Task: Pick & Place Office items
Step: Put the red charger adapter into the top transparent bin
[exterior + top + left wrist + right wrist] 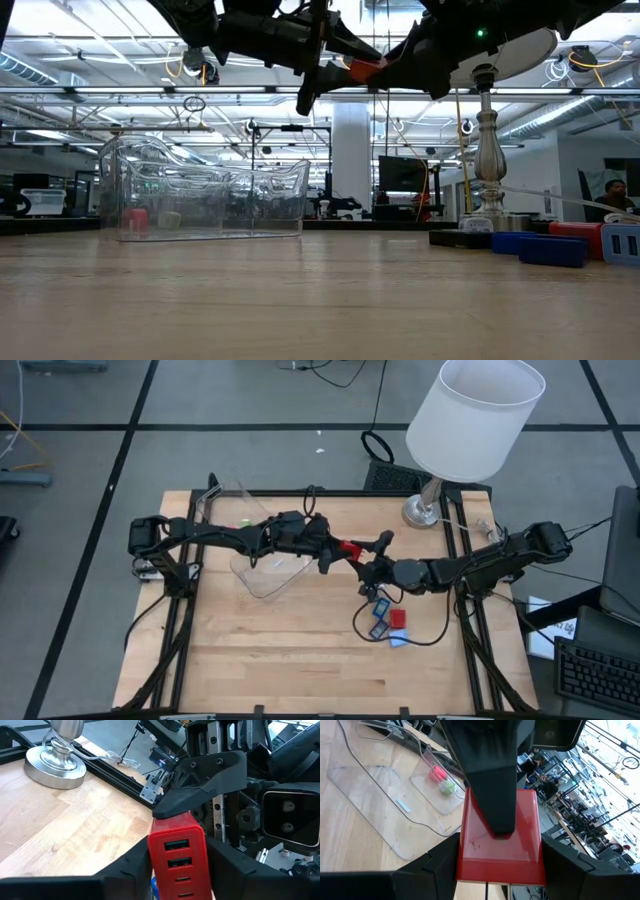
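Handover position: both grippers meet above mid-table, clear of the wooden table [300, 660], with a red block [350, 547] between them. The left gripper [333, 550] reaches from the clear container [262, 565] side; its fingers [125, 870] close against the block's sides. The right gripper [375, 557] has its fingers [440, 862] clamped on the same block from the opposite end. The block's face shows slot-like ports in the left wrist view. Below, on the table, lie flat blue pieces [380, 628] and a red piece [398, 618], near the lamp [470, 420] side. Small pink and green bits [442, 779] appear to lie inside the container.
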Controlling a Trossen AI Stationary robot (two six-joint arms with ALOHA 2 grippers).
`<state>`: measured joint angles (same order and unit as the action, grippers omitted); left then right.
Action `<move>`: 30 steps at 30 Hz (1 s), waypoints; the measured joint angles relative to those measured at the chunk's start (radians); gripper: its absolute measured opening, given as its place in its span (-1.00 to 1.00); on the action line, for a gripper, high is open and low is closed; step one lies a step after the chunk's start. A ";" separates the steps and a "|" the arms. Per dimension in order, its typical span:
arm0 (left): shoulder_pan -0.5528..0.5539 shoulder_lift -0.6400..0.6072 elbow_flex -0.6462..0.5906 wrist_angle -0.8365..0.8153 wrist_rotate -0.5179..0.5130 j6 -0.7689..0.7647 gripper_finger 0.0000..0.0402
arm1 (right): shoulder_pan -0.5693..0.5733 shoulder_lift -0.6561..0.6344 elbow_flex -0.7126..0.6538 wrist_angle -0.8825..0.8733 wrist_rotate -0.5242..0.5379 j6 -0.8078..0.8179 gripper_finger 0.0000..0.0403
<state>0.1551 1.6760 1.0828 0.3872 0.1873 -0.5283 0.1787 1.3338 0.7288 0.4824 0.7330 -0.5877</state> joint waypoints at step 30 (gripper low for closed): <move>0.002 0.000 0.000 0.004 -0.009 0.029 -0.20 | 0.000 0.000 0.000 -0.018 -0.003 0.001 0.07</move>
<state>0.1572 1.6760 1.0824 0.3910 0.1785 -0.4998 0.1787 1.3338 0.7292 0.4644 0.7300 -0.5865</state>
